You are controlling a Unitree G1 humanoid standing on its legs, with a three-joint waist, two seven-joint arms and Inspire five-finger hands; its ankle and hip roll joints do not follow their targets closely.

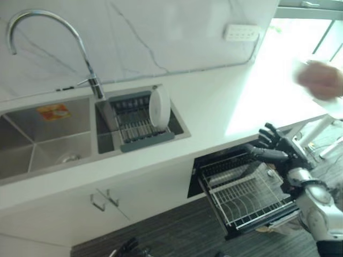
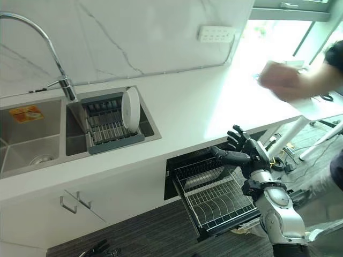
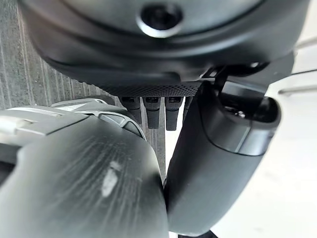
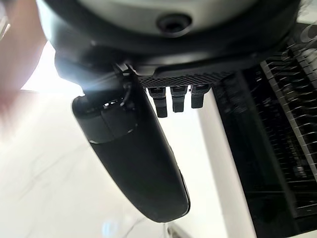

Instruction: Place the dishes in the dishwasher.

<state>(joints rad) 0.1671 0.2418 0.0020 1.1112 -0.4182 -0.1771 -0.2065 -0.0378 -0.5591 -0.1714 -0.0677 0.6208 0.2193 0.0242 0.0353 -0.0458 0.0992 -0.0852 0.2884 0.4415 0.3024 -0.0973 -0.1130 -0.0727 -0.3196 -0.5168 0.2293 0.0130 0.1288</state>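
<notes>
R hand hangs above the pulled-out dishwasher rack, fingers spread and straight, thumb out, nothing in it; its wrist view agrees, w/ the rack wires off to the right and the white tabletop past the fingertips. L hand shows down low by the floor in its own wrist view, fingers straight, empty, idle. The dish I want, a white plate, stands on edge in the grey drying rack inside the right sink basin, well apart from the R hand, across the white tabletop. Plate is upright, leaning slightly; its flat face looks toward the tap side, and its edge line runs front-to-back of the sink, approx. Next step as I judge it: swing R hand over the basin, come down on the top rim, pinch thumb on one face and fingers on the other, lift straight up so it clears the rack wires, then carry it upright into the dishwasher slots. A person's hand is moving over the far end of the tabletop, blurred, prob. not in my path, but I'd keep watch.
</notes>
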